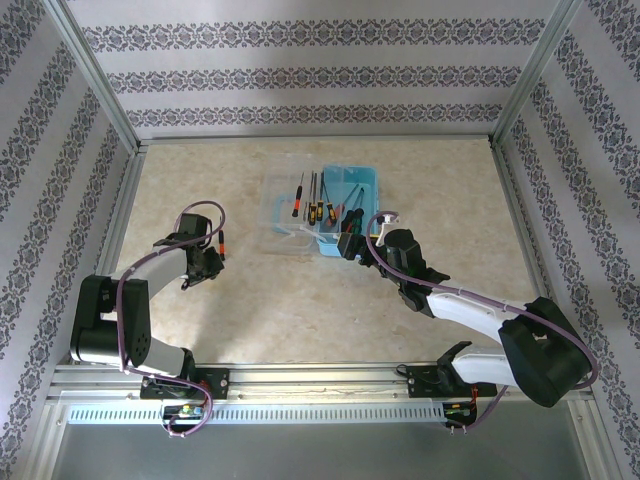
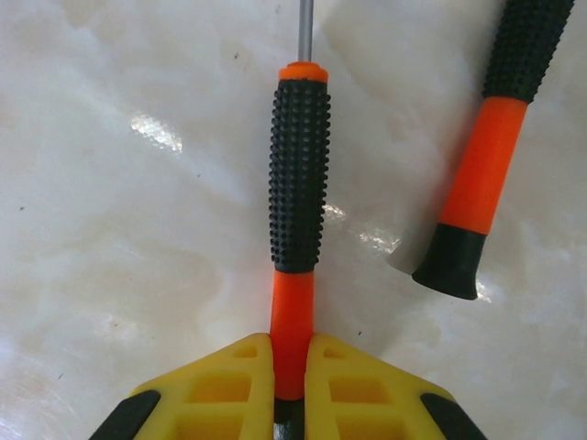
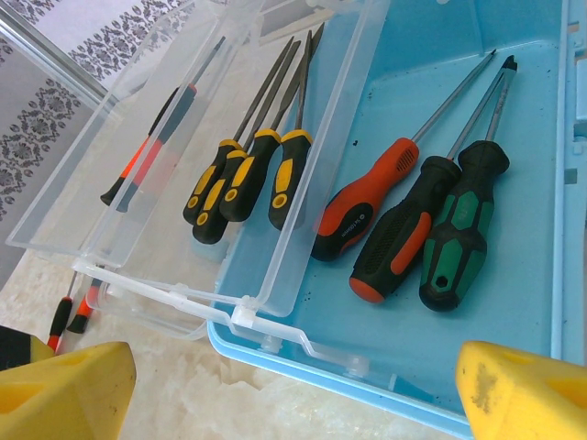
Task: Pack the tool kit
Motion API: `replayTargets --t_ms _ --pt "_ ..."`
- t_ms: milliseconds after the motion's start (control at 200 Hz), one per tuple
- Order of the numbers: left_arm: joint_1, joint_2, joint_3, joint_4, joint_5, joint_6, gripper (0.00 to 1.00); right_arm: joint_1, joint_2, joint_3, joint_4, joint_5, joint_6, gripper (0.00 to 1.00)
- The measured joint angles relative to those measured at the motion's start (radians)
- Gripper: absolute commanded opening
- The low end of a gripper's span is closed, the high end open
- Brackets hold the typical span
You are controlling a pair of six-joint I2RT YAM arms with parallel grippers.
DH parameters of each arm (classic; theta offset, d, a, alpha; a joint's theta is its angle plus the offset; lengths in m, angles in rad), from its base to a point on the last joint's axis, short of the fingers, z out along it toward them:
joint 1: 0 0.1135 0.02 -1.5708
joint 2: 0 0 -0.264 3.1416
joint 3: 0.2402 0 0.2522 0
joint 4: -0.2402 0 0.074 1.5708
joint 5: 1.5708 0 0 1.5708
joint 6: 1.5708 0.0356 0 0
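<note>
The left arm (image 1: 150, 270) is bending sharply at its elbow with the left gripper (image 2: 292, 346) clamping a screwdriver (image 2: 298, 183) by its handle, while the right arm (image 1: 470, 308) is stretching forward, the right gripper (image 3: 293, 371) holding its fingers wide apart.

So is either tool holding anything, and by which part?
The left tool grips a small screwdriver by the orange rear section of its handle. The right tool is open, holding nothing.
</note>
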Motion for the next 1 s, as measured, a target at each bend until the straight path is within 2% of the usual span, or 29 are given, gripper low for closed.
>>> replayTargets --t_ms 80,160,260,340,395,515,635,999 --pt "0.000 -0.001 0.000 0.000 0.001 0.000 0.11 0.004 0.000 0.000 0.000 0.000 0.000 0.90" --pt "0.000 -0.002 0.000 0.000 0.005 0.000 0.24 0.004 0.000 0.000 0.000 0.000 0.000 0.90" --pt "0.000 -0.001 0.000 0.000 0.012 0.008 0.32 0.004 0.000 0.000 0.000 0.000 0.000 0.90" --pt "0.000 0.008 0.000 -0.001 0.011 0.010 0.34 0.004 0.000 0.000 0.000 0.000 0.000 0.90" --pt "0.000 0.013 0.000 0.002 0.007 0.009 0.33 0.004 0.000 0.000 0.000 0.000 0.000 0.90" --pt "0.000 0.019 0.001 0.002 -0.005 0.003 0.20 0.004 0.000 0.000 0.000 0.000 0.000 0.90" --pt "0.000 0.022 0.002 -0.005 -0.019 0.003 0.13 0.004 0.000 0.000 0.000 0.000 0.000 0.90" --pt "0.000 -0.045 0.003 -0.024 -0.004 0.003 0.11 0.004 0.000 0.000 0.000 0.000 0.000 0.90"
